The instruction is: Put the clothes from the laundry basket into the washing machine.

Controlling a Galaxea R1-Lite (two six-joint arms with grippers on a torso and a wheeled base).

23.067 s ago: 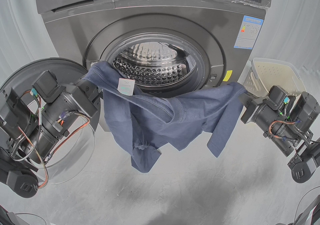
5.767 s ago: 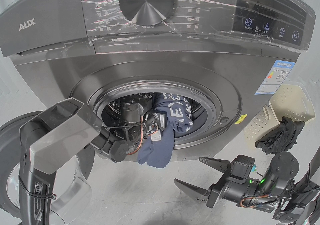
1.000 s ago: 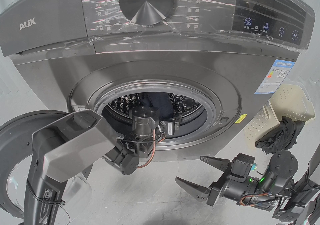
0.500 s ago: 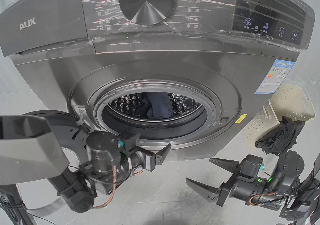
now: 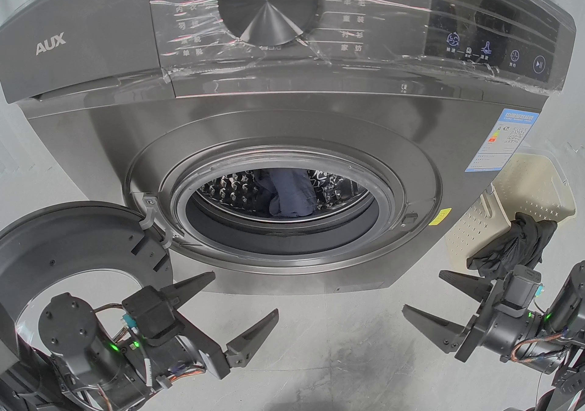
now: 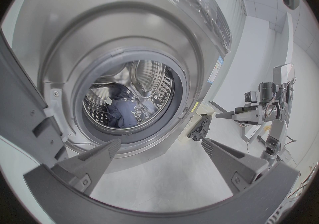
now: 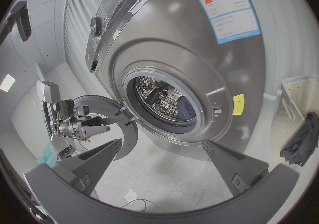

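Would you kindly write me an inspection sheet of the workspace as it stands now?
Surface: pale floor, bare before the washer.
Job's things: blue garment lies inside the drum; black garment hangs over the rim of the basket, right of the washer; door swung open to the left.
Clutter: a pale scrap on the floor.
Grippers: left gripper and right gripper are both low before the washer, jaws open, holding nothing.
Cables: a cable runs along the right wrist.
Surroundings: white curtain behind the washer.
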